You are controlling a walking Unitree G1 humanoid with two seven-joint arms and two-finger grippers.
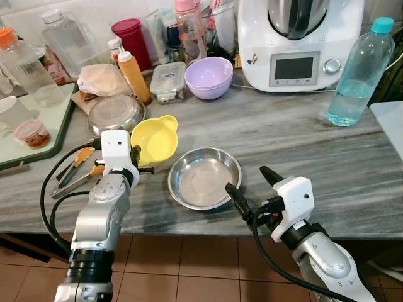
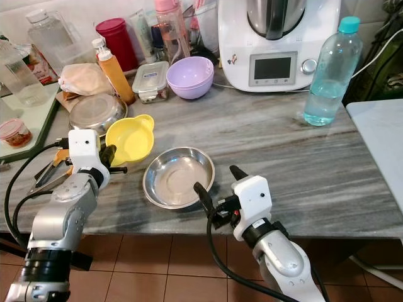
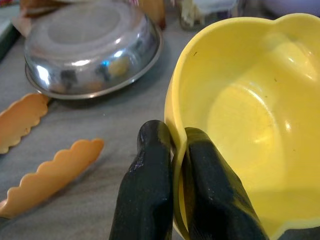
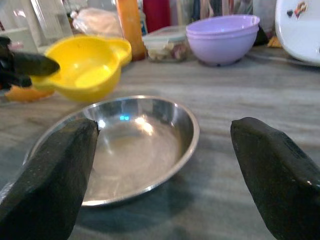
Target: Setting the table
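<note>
A grey marble counter (image 1: 302,151) carries a white kitchen machine (image 1: 296,41) and a water bottle (image 1: 360,72) at the far side. The left gripper (image 3: 172,165) has its fingers clamped on the rim of the yellow bowl (image 1: 155,139), left of the steel bowl (image 1: 204,178). The right gripper (image 1: 249,189), at the near edge, holds its fingers wide apart just right of the steel bowl.
</note>
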